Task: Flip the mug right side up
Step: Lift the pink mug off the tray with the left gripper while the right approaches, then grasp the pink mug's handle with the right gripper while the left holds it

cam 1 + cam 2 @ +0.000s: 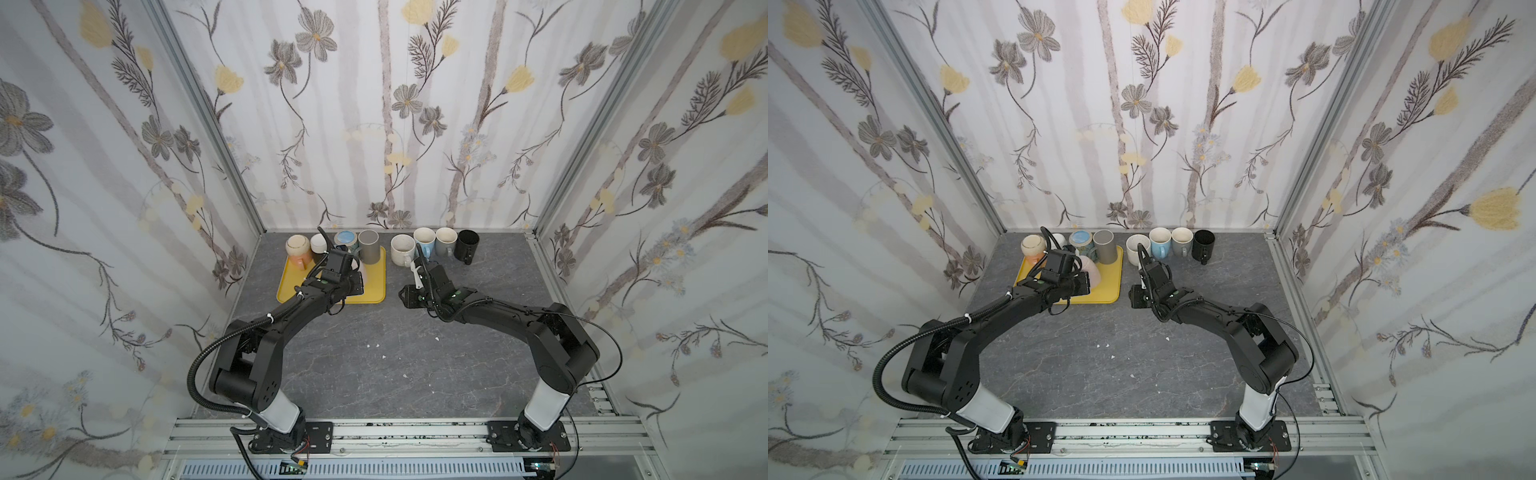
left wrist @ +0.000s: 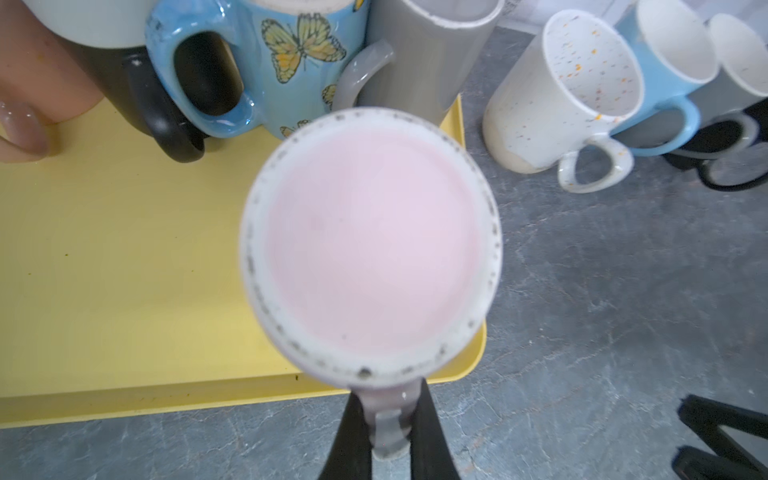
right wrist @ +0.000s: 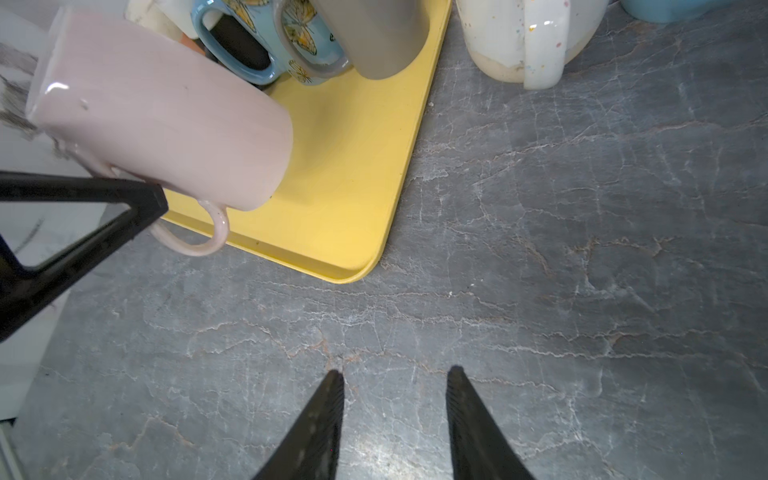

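Spanning most of the frame beneath both arms: grey marbled surface point(image 3: 540, 249), with yellow tray point(image 3: 353, 166) just ahead of the left end effector point(image 2: 388, 432). Lifted over that tray's near corner, clear of crowded neighbours: pink mug point(image 3: 158, 112), tilted, pale unglazed base ring facing the wrist, glossy blush wall. Clamped tight on its handle, apparently for leverage in rotating. Hovering beside, half-spread and empty: right end effector point(image 3: 395, 399).

Yellow tray point(image 1: 291, 291) holds mugs; speckled mug point(image 2: 552, 91) stands beside it.
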`<move>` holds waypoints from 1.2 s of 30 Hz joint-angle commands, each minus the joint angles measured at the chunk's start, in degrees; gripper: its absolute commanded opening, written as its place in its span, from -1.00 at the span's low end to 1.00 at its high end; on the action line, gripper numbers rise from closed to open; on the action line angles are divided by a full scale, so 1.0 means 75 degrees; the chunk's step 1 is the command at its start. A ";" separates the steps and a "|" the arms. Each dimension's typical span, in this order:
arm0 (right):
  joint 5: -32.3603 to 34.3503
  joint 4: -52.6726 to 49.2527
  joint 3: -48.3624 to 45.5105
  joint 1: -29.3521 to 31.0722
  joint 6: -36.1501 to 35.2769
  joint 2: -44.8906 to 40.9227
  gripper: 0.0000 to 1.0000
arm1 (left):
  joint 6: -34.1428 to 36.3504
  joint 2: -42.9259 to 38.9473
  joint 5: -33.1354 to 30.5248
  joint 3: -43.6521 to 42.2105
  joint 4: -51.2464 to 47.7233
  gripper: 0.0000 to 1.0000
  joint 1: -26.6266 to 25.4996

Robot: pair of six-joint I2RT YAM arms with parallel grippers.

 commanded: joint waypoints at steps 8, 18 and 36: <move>-0.0378 0.1516 -0.0451 0.0011 0.0985 -0.0711 -0.15 | -0.0611 -0.1432 0.1241 -0.0933 0.2120 -1.00 0.0277; -0.1627 0.3245 -0.0596 0.0005 0.2269 -0.0685 -0.15 | -0.2223 -0.2498 0.3030 -0.2370 0.4532 -1.00 0.1027; -0.3436 0.5310 0.0241 0.0067 0.3999 -0.0028 -0.10 | -0.4883 -0.2441 0.4921 -0.3021 0.8299 -1.00 0.1325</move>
